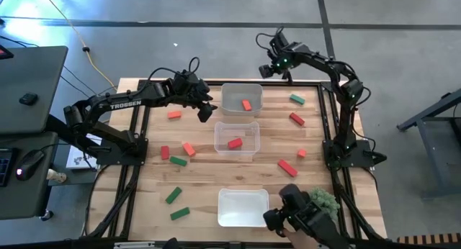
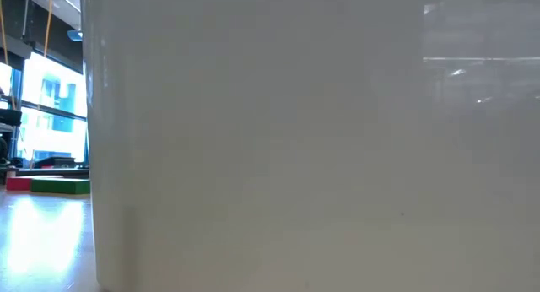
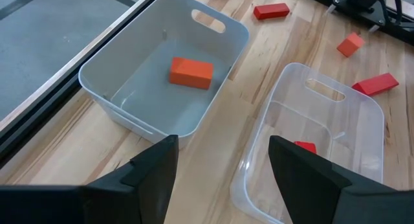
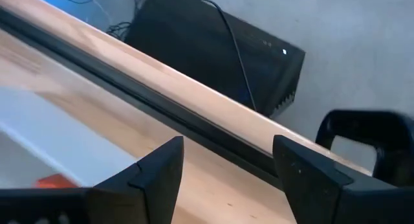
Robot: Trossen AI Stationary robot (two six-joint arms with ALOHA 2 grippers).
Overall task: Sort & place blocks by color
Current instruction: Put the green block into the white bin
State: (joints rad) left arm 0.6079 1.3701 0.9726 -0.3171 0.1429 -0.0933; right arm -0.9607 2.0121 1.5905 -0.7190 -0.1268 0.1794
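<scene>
Left wrist view: left gripper (image 3: 220, 179) hangs with fingers spread wide, nothing between them. Just below and ahead of it, the clear tray (image 3: 362, 114) with a deep red block (image 3: 304, 147) inside; beside that, the grey tray (image 3: 139, 117) holding one orange block (image 3: 191, 73). Past both trays, loose blocks on the bare wood: a red bar (image 3: 271, 11), a small orange cube (image 3: 350, 44), another red bar (image 3: 376, 84). High view: more blocks lie behind this gripper, toward its arm's base, including an orange one (image 1: 173, 115), a red one (image 1: 165, 152), green bars (image 1: 173, 196). Right gripper (image 4: 223, 179) is moving at the far table edge, also open and empty. Blocks look solid, light, stiff, smooth-faced; likely no crush risk, some chance of slipping. Best hold, in my judgement: across a bar's short width at mid-length, flat faces against the pads; cubes on any opposite pair of faces.
</scene>
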